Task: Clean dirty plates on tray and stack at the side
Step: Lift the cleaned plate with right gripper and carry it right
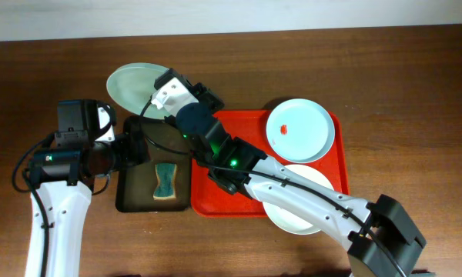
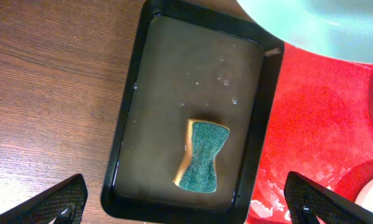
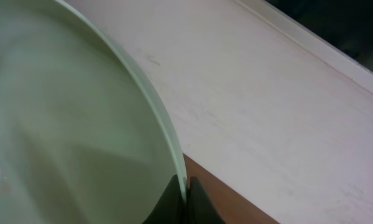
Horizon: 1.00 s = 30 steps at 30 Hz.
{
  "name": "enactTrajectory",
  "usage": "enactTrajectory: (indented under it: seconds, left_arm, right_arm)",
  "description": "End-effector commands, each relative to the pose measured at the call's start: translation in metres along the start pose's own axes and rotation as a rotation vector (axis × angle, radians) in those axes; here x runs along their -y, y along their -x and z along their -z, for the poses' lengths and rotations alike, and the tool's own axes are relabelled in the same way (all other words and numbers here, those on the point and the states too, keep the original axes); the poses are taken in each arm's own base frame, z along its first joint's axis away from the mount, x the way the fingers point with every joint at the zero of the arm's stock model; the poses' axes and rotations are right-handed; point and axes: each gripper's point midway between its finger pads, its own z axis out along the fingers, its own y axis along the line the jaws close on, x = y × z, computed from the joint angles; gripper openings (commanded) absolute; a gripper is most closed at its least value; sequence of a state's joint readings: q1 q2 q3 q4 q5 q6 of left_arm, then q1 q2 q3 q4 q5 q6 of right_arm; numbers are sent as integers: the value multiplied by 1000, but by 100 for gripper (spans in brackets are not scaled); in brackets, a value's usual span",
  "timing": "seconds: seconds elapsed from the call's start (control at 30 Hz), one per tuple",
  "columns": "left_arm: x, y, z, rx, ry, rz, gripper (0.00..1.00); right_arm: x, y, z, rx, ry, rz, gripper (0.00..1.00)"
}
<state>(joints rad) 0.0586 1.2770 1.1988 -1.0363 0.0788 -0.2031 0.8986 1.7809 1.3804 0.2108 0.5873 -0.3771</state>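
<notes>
Overhead: the right claw [image 1: 162, 92] pinches the rim of a round pale mint plate [image 1: 132, 83], with the large red plastic tray [image 1: 246, 123] to its right; hold the plate steady.

Left wrist: the left claw [image 2: 186, 202] is wide open and empty. A bow-shaped green sponge [image 2: 202, 155] lies just ahead in the black rectangular tray [image 2: 174, 81]; descend squarely onto it.

Right wrist: the jaws meet on the rim, and any smear on the plate is unreadable.

Right arm [image 1: 292, 185] sprawls diagonally across the left half of the red tray [image 1: 250, 123] and the held plate [image 1: 131, 85] overhangs a far corner of the dark tray [image 1: 131, 201], but the sponge [image 2: 202, 157] is wide open from above.
</notes>
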Motion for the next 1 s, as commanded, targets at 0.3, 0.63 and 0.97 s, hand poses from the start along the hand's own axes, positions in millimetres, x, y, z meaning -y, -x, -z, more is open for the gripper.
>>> enactTrajectory:
  seconds: [0.3,0.63,0.97]
  left_arm:
    - [2,4,6,19,-14,7,99]
    - [2,4,6,19,-14,7,99]
    - [2,4,6,19,-14,7,99]
  right_arm:
    - [9,-9,8,-83,-10,-326,4]
    - [37,-101,5,-485,359,-850,4]
    - [193,-252,73,-898,214,-1368,4]
